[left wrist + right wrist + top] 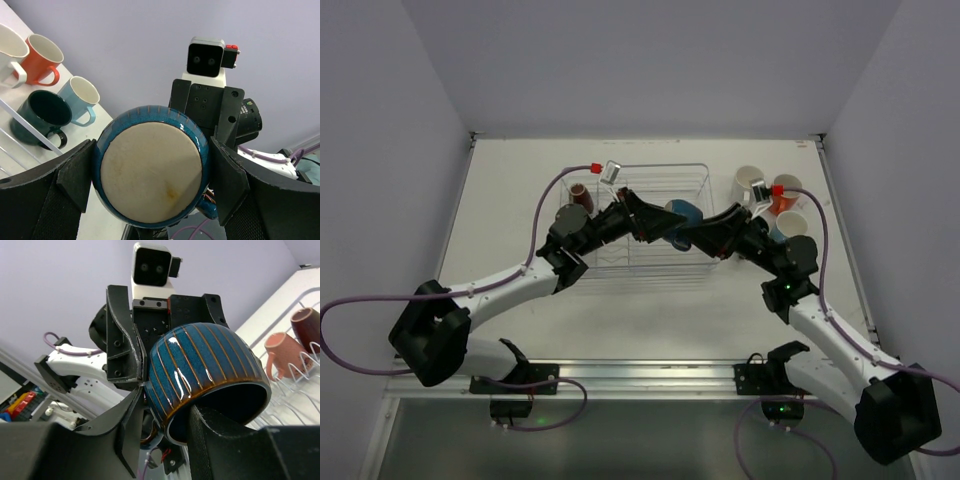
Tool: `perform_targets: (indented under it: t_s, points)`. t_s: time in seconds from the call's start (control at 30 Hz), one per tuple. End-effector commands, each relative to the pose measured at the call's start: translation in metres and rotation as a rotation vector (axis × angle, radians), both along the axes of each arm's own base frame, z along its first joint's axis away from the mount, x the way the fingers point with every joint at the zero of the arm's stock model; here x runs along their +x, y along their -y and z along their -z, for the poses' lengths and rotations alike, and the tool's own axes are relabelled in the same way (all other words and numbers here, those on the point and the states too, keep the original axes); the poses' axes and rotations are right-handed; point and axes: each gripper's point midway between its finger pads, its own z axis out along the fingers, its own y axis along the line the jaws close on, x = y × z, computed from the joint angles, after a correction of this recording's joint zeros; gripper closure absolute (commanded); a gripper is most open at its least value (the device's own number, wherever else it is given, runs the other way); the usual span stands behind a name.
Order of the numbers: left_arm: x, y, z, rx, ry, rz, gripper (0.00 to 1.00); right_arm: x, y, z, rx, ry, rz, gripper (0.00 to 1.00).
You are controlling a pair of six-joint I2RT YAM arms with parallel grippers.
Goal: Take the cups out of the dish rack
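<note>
A navy ribbed mug (681, 212) hangs in the air over the dish rack (705, 185), between both grippers. My left gripper (655, 226) is shut on it. In the left wrist view the mug's pale base (150, 170) fills the space between the two pads. My right gripper (698, 236) is open astride the mug's rim. In the right wrist view one finger (225, 445) sits inside the mug (210, 365) and the other (120, 435) stands just off its outer wall. A brown tumbler (306, 325) and a pinkish cup (281, 352) stand in the rack (295, 390).
White (750, 182), orange (785, 197), light blue (790, 224) and dark teal (801, 249) mugs stand on the table right of the rack. They also show in the left wrist view: white (7, 50), orange (42, 57), light blue (80, 97), dark teal (42, 115).
</note>
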Motion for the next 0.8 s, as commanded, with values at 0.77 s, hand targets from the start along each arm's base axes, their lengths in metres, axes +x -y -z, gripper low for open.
perform_targets:
  t_s: [0.77]
  points:
    - [0.001,-0.026,-0.022,0.135,0.113,-0.166,0.00,-0.009,0.018,-0.036,0.024,0.093,0.136,1.00]
